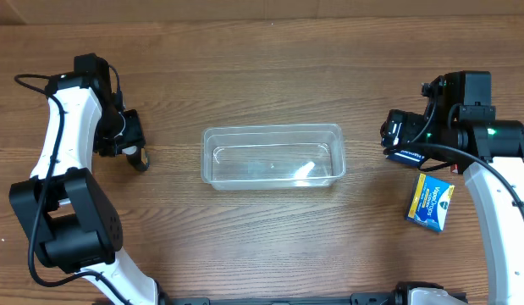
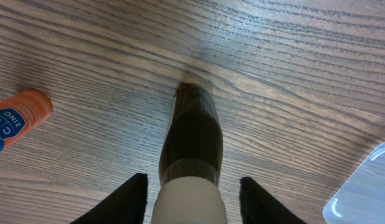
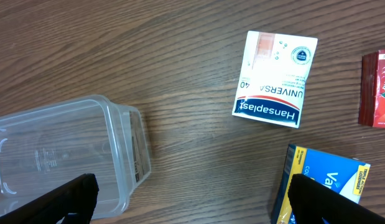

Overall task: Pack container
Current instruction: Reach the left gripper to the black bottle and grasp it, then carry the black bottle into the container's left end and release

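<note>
Your left wrist view shows a dark bottle (image 2: 191, 134) at centre and an orange tube (image 2: 18, 118) at the left edge, both on the counter (image 2: 292, 74).

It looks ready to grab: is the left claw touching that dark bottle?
Apart. The left wrist view shows bare wood between the dark bottle and each finger of the left gripper.

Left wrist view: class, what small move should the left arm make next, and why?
Probably close the left fingers on the dark bottle: it sits between them, with gaps on both sides, and the container is empty.
</note>
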`<act>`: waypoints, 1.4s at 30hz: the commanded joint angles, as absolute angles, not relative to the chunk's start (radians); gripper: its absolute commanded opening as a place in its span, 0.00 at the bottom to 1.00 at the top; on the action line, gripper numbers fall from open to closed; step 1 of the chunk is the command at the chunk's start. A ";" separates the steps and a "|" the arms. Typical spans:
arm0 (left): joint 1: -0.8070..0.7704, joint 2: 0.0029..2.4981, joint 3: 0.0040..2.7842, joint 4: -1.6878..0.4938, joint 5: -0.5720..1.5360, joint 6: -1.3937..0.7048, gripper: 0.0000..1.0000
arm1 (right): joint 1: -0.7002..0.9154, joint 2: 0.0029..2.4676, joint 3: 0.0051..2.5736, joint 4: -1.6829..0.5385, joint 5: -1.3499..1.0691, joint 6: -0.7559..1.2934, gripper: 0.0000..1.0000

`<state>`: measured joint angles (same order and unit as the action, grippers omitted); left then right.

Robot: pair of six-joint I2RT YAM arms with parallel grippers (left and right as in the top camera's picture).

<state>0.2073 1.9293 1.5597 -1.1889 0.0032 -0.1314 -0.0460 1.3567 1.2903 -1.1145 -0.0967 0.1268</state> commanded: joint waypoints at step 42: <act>-0.289 1.573 1.779 -1.380 -0.021 -0.331 0.04 | -0.050 1.343 1.322 -1.105 -0.091 0.128 1.00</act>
